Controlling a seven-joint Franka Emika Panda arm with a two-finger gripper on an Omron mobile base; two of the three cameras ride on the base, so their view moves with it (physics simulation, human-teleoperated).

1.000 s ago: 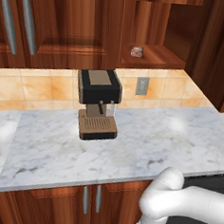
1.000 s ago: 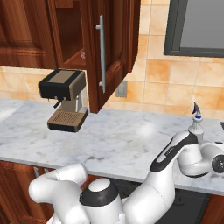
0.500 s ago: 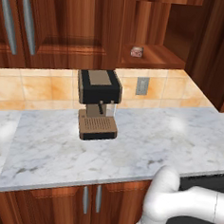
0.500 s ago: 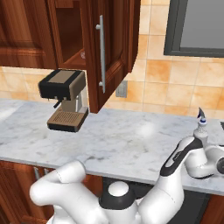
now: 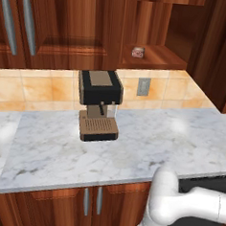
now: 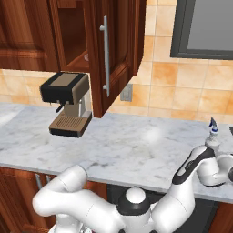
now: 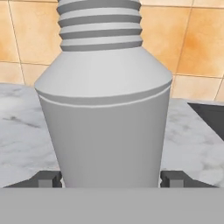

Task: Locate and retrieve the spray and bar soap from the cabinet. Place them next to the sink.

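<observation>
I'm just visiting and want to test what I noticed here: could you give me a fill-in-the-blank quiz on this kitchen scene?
1. The bar soap lies on the shelf inside the open ____.
2. The spray stands between the two ____ of the gripper.
3. The coffee machine stands on the marble ____.

Missing words: cabinet; fingers; counter

No readable text, labels or signs anywhere.
</observation>
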